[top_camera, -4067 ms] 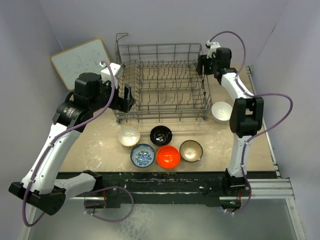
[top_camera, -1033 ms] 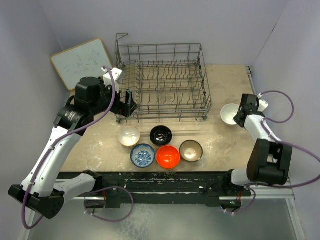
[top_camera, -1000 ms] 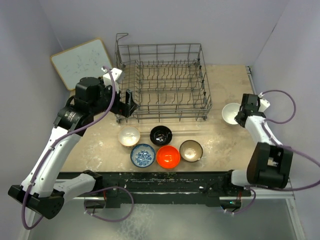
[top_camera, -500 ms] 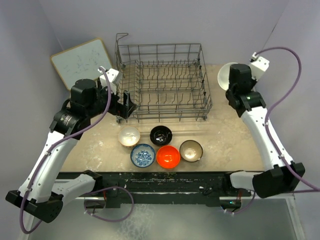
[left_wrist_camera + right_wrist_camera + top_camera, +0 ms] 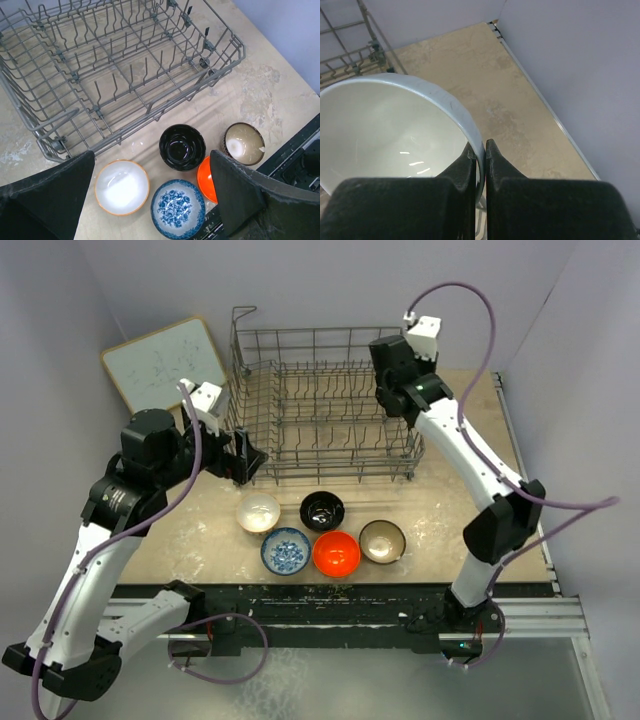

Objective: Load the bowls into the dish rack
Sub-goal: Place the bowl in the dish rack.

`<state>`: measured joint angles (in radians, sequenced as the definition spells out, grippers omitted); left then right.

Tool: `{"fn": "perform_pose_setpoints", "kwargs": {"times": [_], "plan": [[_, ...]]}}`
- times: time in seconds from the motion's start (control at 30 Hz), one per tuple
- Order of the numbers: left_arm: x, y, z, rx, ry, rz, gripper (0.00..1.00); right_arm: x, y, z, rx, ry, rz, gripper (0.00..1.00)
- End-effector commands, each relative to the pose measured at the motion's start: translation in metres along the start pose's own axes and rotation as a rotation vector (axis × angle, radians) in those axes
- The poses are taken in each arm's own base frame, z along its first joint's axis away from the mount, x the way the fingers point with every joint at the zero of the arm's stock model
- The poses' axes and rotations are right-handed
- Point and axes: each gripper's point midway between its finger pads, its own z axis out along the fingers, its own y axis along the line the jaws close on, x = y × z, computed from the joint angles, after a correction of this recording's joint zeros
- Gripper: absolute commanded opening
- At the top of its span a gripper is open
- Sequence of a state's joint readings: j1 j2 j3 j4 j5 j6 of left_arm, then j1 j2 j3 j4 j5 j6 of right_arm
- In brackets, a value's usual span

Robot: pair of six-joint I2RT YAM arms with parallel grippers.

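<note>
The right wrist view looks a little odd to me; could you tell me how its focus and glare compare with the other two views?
Right wrist view: the white bowl carries small bright glints inside, and the dark fingers of the right gripper look slightly soft, being so near the lens. Left wrist view: sharp, with small reflections in the glossy black bowl. Top external view: evenly lit, shadows faint.

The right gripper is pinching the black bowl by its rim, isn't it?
No. The right gripper is pinching the white bowl by its rim, as the right wrist view shows. The black bowl sits on the table, outside the dish rack.
</note>
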<state>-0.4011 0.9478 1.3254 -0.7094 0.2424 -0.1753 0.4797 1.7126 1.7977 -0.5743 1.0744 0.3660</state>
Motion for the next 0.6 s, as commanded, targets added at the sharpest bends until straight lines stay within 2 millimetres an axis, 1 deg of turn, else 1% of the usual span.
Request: {"fn": "perform_pose_setpoints", "kwargs": {"times": [0.0, 0.1, 0.23, 0.37, 0.57], "plan": [[-0.007, -0.003, -0.013, -0.001, -0.041, -0.015, 0.99, -0.030, -0.004, -0.018, 0.095, -0.064, 0.020, 0.00], [-0.007, -0.004, -0.021, -0.008, -0.051, -0.015, 0.99, -0.028, 0.012, -0.023, 0.122, -0.082, -0.041, 0.00], [-0.006, -0.007, -0.031, -0.005, -0.067, -0.021, 0.99, -0.015, 0.029, -0.019, 0.186, -0.084, -0.145, 0.00], [-0.006, -0.009, -0.041, -0.003, -0.084, -0.024, 0.99, -0.005, 0.030, -0.014, 0.257, -0.087, -0.245, 0.00], [-0.005, -0.010, -0.049, -0.010, -0.098, -0.020, 0.99, -0.001, 0.029, -0.011, 0.349, -0.108, -0.369, 0.00]]}}
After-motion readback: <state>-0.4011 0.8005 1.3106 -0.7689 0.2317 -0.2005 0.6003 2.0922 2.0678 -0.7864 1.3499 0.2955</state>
